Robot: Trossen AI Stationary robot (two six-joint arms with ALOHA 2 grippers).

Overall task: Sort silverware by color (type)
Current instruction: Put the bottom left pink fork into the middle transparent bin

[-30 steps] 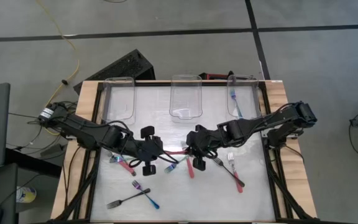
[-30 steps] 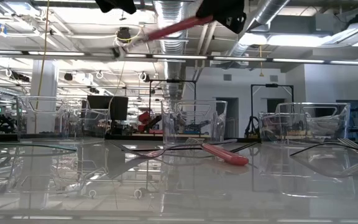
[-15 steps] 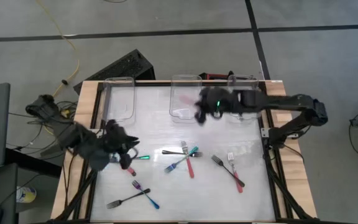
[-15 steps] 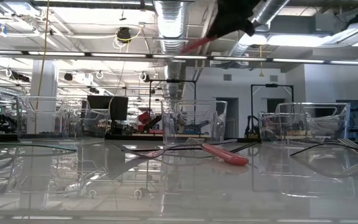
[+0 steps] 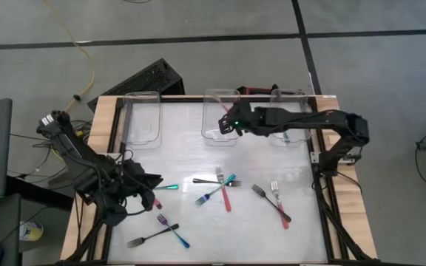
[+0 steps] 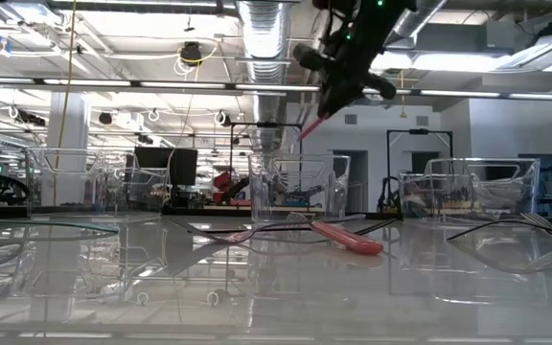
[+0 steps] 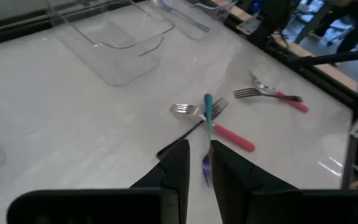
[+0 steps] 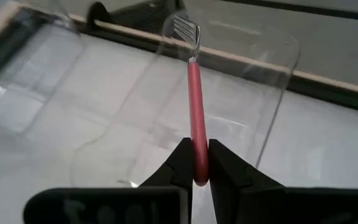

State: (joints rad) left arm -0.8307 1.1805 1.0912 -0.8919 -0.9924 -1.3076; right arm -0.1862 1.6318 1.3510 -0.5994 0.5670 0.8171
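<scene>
My right gripper (image 5: 228,124) (image 8: 199,149) is shut on a red-handled fork (image 8: 194,93) and hovers above the middle clear bin (image 5: 221,91). In the low view the fork (image 6: 310,126) slants down from the gripper (image 6: 336,91), tines lowest. My left gripper (image 5: 151,185) (image 7: 200,149) is over the table's left part, slightly open and empty. Other forks lie flat on the table: a crossed group in the middle (image 5: 217,185), a pair to the right (image 5: 274,201), a pair near the near edge (image 5: 161,230). My left gripper has nothing between its two fingers. A teal-handled fork lies on the table in the middle crossed group. My right gripper pinches the red fork's handle near its free end (image 8: 197,134) between its two fingers. The fork runs on along the fingers, lifted clear, with its tines (image 8: 187,28) over the bin's far rim.
Three clear bins stand along the far edge: left (image 5: 142,118), middle, right (image 5: 288,92). A red fork (image 5: 154,201) lies just near of my left gripper. The right arm stretches over the right bin. Bare table shows between the bins and the loose forks.
Both grippers were close together over the table's middle. My right gripper has carried the red fork toward the far edge, above the middle bin, and turned it from pointing left to pointing far and down. My left gripper has drawn back toward the left edge.
</scene>
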